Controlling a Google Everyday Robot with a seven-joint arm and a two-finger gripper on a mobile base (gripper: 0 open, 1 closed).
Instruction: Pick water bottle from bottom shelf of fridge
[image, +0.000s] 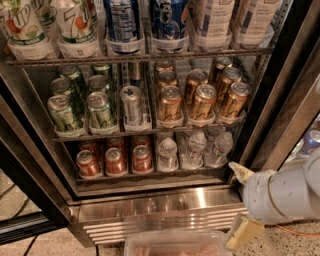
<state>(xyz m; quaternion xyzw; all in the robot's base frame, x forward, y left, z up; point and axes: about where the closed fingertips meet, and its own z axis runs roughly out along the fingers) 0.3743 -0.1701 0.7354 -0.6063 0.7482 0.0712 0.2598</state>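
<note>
Fridge (150, 210) stands open w/ wire racks full. Bottom shelf (150, 175) carries red soda cans (115, 160) on its left half and clear bottles on its right. Pincer (235, 205) hangs outside the fridge, just off the shelf's front-right corner, fingers spread wide w/ nothing btwn them. Water bottle (220, 149) stands upright at the shelf's right edge, near the pincer but not touching it.

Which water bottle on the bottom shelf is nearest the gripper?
The rightmost water bottle, by the fridge's right wall; the gripper sits open just below and right of it.
</note>
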